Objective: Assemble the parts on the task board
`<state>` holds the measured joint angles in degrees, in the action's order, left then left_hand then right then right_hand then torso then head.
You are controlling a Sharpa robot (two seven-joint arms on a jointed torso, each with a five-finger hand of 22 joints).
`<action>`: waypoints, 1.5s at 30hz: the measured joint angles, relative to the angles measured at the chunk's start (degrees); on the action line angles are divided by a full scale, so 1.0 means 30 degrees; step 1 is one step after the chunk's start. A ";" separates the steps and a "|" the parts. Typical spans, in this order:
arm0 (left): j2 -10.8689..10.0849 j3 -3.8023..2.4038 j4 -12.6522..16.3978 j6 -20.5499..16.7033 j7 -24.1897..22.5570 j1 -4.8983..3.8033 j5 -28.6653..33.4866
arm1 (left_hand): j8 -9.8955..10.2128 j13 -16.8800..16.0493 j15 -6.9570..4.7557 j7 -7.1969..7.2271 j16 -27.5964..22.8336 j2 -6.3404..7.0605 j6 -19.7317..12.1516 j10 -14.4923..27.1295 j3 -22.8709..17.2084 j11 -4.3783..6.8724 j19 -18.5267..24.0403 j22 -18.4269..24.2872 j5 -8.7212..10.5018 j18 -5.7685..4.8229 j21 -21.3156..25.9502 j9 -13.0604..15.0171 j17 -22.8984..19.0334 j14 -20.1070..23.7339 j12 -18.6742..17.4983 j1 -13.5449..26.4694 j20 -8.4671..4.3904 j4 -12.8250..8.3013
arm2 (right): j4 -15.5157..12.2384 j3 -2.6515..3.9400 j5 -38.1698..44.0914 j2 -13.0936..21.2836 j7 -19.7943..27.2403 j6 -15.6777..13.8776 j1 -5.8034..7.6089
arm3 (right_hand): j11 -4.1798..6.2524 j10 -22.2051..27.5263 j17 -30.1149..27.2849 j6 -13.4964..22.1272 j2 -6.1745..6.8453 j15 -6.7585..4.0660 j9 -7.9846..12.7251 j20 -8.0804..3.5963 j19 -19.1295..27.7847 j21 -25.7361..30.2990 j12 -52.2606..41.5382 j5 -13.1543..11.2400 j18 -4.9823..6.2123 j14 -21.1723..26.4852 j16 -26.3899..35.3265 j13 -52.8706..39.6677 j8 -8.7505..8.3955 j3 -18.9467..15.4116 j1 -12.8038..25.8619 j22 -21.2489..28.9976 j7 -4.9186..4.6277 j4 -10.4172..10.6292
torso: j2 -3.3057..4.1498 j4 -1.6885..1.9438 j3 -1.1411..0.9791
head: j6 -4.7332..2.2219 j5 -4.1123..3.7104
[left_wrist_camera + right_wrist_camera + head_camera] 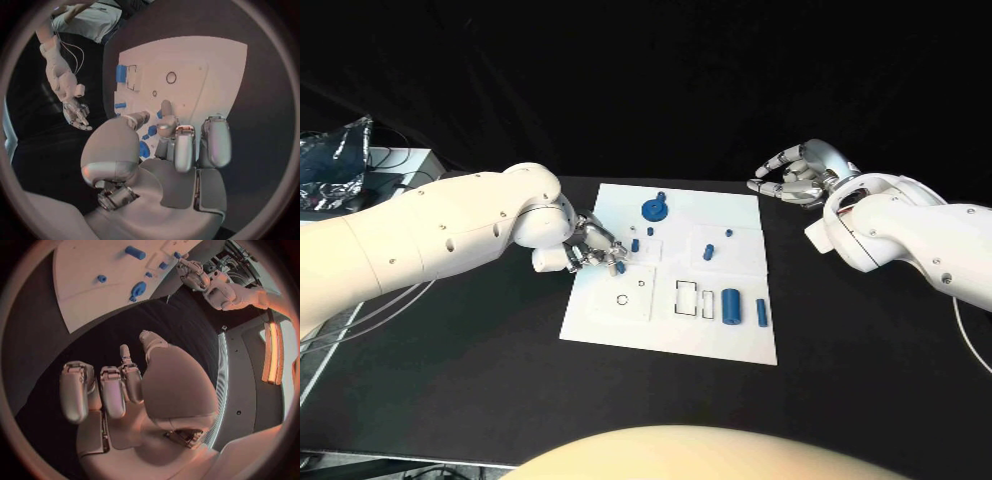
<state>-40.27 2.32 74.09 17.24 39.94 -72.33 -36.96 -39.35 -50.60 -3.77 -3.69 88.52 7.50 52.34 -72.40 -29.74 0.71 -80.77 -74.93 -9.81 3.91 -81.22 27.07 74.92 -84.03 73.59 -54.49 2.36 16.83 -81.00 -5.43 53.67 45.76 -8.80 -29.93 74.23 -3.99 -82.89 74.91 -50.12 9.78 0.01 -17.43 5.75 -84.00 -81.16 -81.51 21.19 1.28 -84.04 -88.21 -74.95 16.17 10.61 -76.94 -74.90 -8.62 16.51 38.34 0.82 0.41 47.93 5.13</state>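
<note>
In the head view you see the task board (678, 330) in the middle of the black table (473, 370). The left hand (593, 246) is over the board's left edge, its fingertips closed around a small blue part (620, 267); you cannot tell from here if it really holds the part. Two long blue parts (733, 304) lie near the board's front right corner, side by side, their long axes pointing away from the robot. A round blue part (653, 209) stands near the far edge.

The left wrist view shows you the fingers (167, 111) meeting over the board, with blue pieces behind them.

The right wrist view shows the right hand (119, 390) above bare table beside the board, fingers loosely curled, holding nothing.
</note>
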 measured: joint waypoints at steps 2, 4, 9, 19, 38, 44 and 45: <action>0.0014 0.0008 -0.0049 0.0008 0.0003 0.0000 -0.0017 | 0.0000 -0.0032 0.0000 0.0000 0.0000 0.0073 0.0000 -0.0043 0.0000 -0.0043 0.0000 0.0001 0.0000 -0.0001 0.0000 0.0000 0.0000 0.0000 0.0000 0.0073 0.0000 0.0000 | -0.0014 0.0000 0.0000 0.0007 0.0000 0.0001 0.0000 | 0.0000 0.0000 0.0000 0.0000 0.0039 0.0000 0.0000 0.0000 0.0000 0.0000 0.0000 0.0000 -0.0001 0.0000 0.0000 0.0000 0.0000 0.0000 0.0039 0.0000 0.0000 0.0000 | 0.0000 0.0005 -0.0005 | 0.0042 -0.0011; 0.0020 0.0015 -0.0086 0.0026 0.0005 0.0000 -0.0036 | 0.0000 -0.0039 0.0000 0.0068 0.0000 0.0073 0.0068 -0.0070 -0.0051 -0.0071 0.0000 0.0001 0.0000 -0.0001 0.0000 0.0034 0.0000 0.0000 0.0000 0.0073 0.0000 -0.0051 | -0.0024 0.0000 0.0000 0.0017 0.0001 0.0002 0.0000 | 0.0000 0.0000 0.0000 0.0000 0.0038 0.0000 0.0000 0.0001 0.0001 0.0000 0.0000 0.0000 0.0000 0.0000 0.0000 0.0001 0.0000 0.0000 0.0039 0.0000 0.0000 0.0000 | 0.0000 0.0007 -0.0009 | 0.0073 -0.0026; 0.0022 0.0029 -0.0126 0.0124 0.0013 0.0000 -0.0088 | 0.0000 -0.0061 0.0000 -0.0001 0.0000 0.0073 0.0137 -0.0070 -0.0158 -0.0071 0.0000 0.0002 0.0000 -0.0001 0.0000 0.0066 -0.0001 0.0000 0.0000 0.0073 0.0000 -0.0052 | -0.0056 0.0000 0.0000 0.0042 0.0001 0.0002 0.0000 | 0.0000 0.0000 0.0000 0.0000 0.0038 0.0000 0.0001 0.0000 0.0000 0.0000 0.0000 0.0000 0.0001 0.0000 0.0000 0.0002 0.0000 0.0000 0.0038 0.0000 0.0000 0.0000 | -0.0015 0.0011 -0.0009 | 0.0141 -0.0046; 0.0200 0.0037 -0.0251 0.0201 0.0023 0.0008 -0.0339 | 0.0000 -0.0084 0.0000 -0.0001 -0.0001 0.0071 0.0137 -0.0070 -0.0157 -0.0071 0.0002 0.0003 0.0001 0.0001 0.0001 0.0089 -0.0002 0.0000 0.0000 0.0073 0.0000 -0.0052 | -0.0090 0.0000 0.0000 0.0050 0.0005 0.0002 0.0001 | 0.0000 0.0000 0.0000 0.0000 0.0038 0.0000 0.0002 0.0001 0.0000 0.0000 0.0000 0.0000 -0.0001 0.0000 0.0000 0.0005 0.0000 -0.0001 0.0038 -0.0015 0.0000 0.0000 | -0.0031 0.0009 -0.0007 | 0.0165 -0.0049; 0.0484 0.0109 -0.0759 0.0321 0.0025 0.0045 -0.0812 | 0.0000 -0.0098 0.0001 -0.0002 -0.0002 0.0071 0.0136 -0.0069 -0.0210 -0.0071 0.0003 0.0004 0.0001 0.0001 0.0001 0.0148 -0.0003 0.0000 0.0000 0.0072 0.0000 -0.0107 | -0.0194 0.0000 0.0000 0.0070 0.0010 0.0001 0.0001 | 0.0000 0.0000 0.0000 0.0001 0.0037 0.0000 0.0002 0.0000 0.0000 0.0000 0.0000 0.0000 0.0000 0.0000 0.0000 0.0010 0.0042 -0.0001 0.0037 -0.0011 0.0000 0.0000 | -0.0022 0.0002 -0.0029 | 0.0242 -0.0115; 0.0544 0.0155 -0.0844 0.0411 0.0027 0.0055 -0.0921 | 0.0000 -0.0158 0.0001 0.0067 -0.0002 0.0071 0.0204 -0.0069 -0.0318 -0.0070 0.0002 0.0004 0.0001 0.0002 0.0001 0.0194 -0.0004 0.0000 0.0001 0.0072 0.0000 -0.0105 | -0.0199 0.0000 0.0000 0.0064 0.0012 0.0002 0.0001 | 0.0000 0.0000 0.0000 0.0000 0.0037 0.0000 -0.0014 0.0001 0.0000 0.0000 0.0000 0.0000 0.0000 0.0000 0.0000 0.0011 0.0074 -0.0001 0.0038 -0.0011 0.0000 0.0000 | -0.0022 0.0011 -0.0027 | 0.0278 -0.0148; 0.0562 0.0177 -0.0863 0.0425 0.0027 0.0058 -0.0937 | 0.0000 -0.0158 0.0001 0.0066 -0.0003 0.0070 0.0204 -0.0069 -0.0318 -0.0070 0.0002 0.0005 0.0001 0.0002 0.0001 0.0194 -0.0004 0.0000 0.0000 0.0072 0.0000 -0.0105 | -0.0205 0.0000 0.0000 0.0063 0.0013 0.0002 0.0001 | 0.0000 0.0000 0.0000 0.0000 0.0037 0.0000 -0.0013 0.0000 0.0000 0.0000 0.0000 0.0000 -0.0001 0.0000 0.0000 0.0012 0.0074 -0.0001 0.0037 -0.0010 0.0000 0.0000 | -0.0022 0.0016 -0.0027 | 0.0289 -0.0150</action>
<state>-38.58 2.85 71.50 18.51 40.02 -72.16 -39.77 -39.35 -51.08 -3.77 -3.49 88.52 7.71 52.95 -72.61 -30.70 0.50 -80.76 -74.92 -9.80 3.91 -81.22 27.65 74.91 -84.03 73.59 -54.28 2.36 16.52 -81.61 -5.43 53.67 45.95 -8.76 -29.92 74.24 -3.99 -82.89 74.91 -50.12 9.89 0.01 -17.47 5.75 -84.00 -81.16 -81.51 21.19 1.27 -84.04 -88.21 -74.91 16.39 10.60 -76.83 -74.93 -8.62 16.51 38.28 0.87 0.32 48.80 4.67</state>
